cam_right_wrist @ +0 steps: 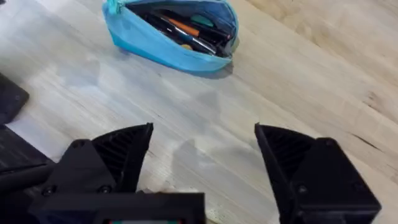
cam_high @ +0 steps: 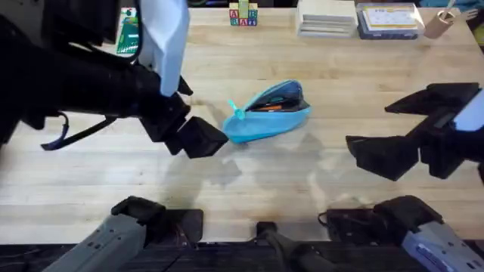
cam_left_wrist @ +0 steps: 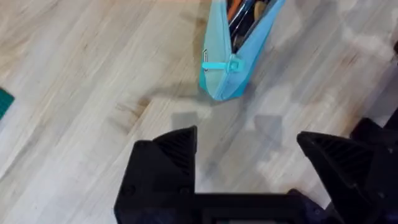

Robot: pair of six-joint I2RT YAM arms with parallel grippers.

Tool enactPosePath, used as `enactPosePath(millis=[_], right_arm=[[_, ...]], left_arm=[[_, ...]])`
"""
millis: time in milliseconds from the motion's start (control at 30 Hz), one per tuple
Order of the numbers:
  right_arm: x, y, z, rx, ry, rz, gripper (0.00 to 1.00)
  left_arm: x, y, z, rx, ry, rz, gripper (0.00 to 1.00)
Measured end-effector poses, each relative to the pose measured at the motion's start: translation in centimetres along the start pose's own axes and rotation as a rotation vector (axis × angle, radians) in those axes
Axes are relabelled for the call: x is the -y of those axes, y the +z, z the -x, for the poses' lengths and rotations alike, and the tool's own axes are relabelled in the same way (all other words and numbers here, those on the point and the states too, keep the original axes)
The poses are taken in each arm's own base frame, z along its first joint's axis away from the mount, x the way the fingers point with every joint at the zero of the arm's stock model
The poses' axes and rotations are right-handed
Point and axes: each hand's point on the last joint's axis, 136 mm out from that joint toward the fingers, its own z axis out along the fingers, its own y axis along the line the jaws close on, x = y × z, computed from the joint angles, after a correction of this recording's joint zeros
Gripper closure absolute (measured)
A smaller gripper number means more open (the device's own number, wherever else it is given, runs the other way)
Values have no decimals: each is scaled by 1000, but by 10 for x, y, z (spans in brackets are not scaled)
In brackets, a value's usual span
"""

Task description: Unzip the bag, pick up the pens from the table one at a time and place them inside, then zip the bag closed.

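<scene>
The light-blue bag (cam_high: 266, 121) lies unzipped in the middle of the table (cam_high: 249, 181), its teal zipper pull (cam_high: 239, 113) at the left end. Pens (cam_right_wrist: 183, 32) lie inside it, black and orange ones among them; the orange one (cam_high: 266, 108) shows through the mouth. My left gripper (cam_high: 198, 136) hovers open just left of the bag's zipper end, empty. The bag (cam_left_wrist: 239, 46) and its pull (cam_left_wrist: 222, 65) sit beyond the left fingers (cam_left_wrist: 180, 146). My right gripper (cam_high: 382, 151) hangs open and empty to the bag's right, the bag (cam_right_wrist: 171, 34) ahead of it.
At the table's far edge stand lettered toy blocks (cam_high: 243, 15), a stack of pale books (cam_high: 327, 17), a blue-topped box (cam_high: 387, 21) and a green item (cam_high: 128, 34) at the far left. Bare wood lies in front of the bag.
</scene>
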Motion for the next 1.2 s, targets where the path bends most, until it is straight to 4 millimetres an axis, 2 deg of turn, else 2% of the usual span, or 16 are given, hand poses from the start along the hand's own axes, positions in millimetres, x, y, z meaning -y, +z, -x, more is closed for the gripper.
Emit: enactPosePath(millis=[400,433,567,833,1200], right_arm=[[0,0,0,2,0,0,4],[0,0,1,3,-1,1,4],[-2,0,7,32,-7,14,4],[-4,-2,29,120,32,34,4],[-5,-2,27,112,80,46,5]], left_arm=[[-23,-12,-21,108,79,-46,7],[-27,-9,-30,148,106,-55,7],[-31,-5,-38,202,196,-57,7],[-32,-1,-41,259,335,-46,8],[-44,24,-47,265,255,-186,7]])
